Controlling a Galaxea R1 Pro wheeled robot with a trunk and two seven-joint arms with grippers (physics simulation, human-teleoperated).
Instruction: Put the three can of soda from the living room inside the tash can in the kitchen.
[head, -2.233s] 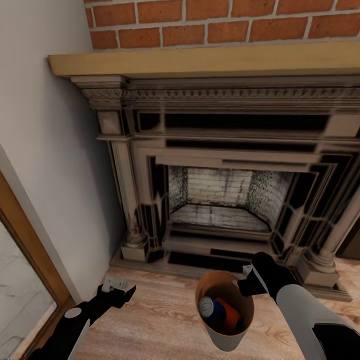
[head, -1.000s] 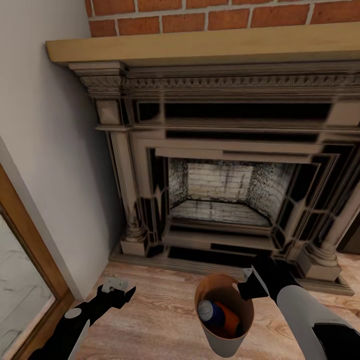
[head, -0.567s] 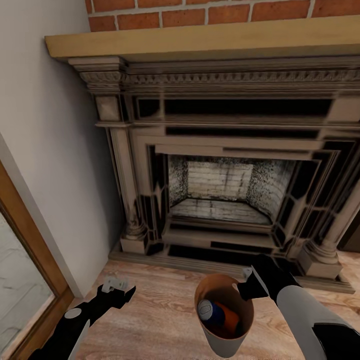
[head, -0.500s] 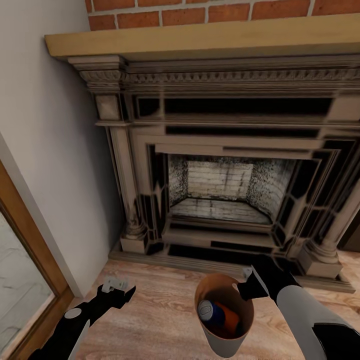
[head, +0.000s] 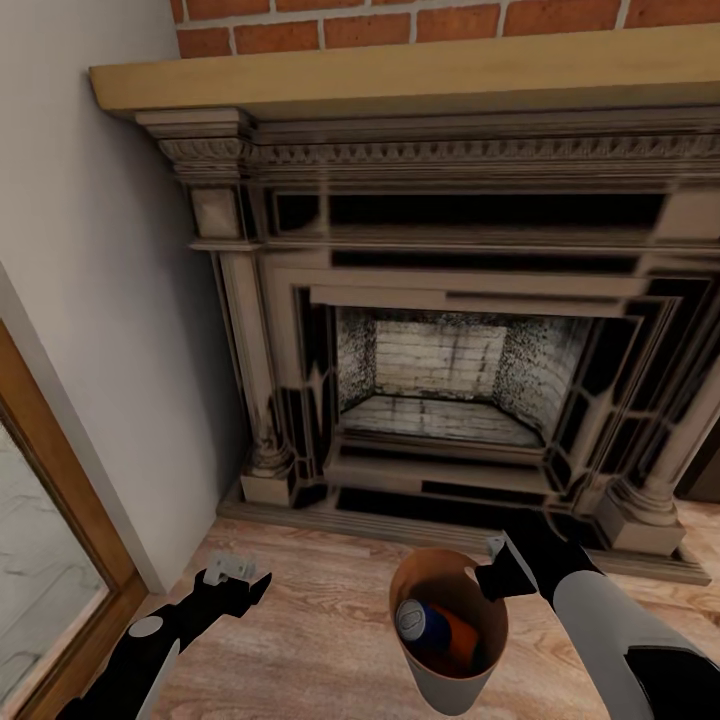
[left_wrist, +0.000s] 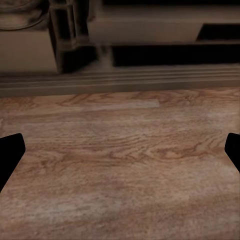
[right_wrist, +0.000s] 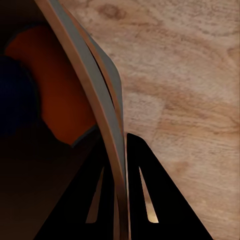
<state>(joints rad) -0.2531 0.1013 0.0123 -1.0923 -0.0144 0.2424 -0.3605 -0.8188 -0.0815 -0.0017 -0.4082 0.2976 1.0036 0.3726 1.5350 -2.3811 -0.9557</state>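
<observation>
The robot stands in the living room, facing the ornate fireplace (head: 450, 370) under a wood mantel (head: 400, 85) and red bricks, with the light wood floor (head: 320, 620) below. The step in hand is, in my judgement, carrying the tash can (head: 448, 690) to the kitchen. To do it well, the can should be kept upright and level while the base turns away from the fireplace, with slow turns so that nothing tips out.

The right tool (head: 497, 570) is clenched on the rim of the tash can; the right wrist view shows the thin wall (right_wrist: 102, 115) pinched between its two fingers. The can hangs above the floor, just in front of the hearth.

Inside the can lie a blue can of soda (head: 418, 620) and an orange can (head: 460, 634), touching each other. A third can I cannot make out; it may be hidden under them.

The left tool (head: 235, 578) is released and carries nothing, low over the floor, well apart from the can.
</observation>
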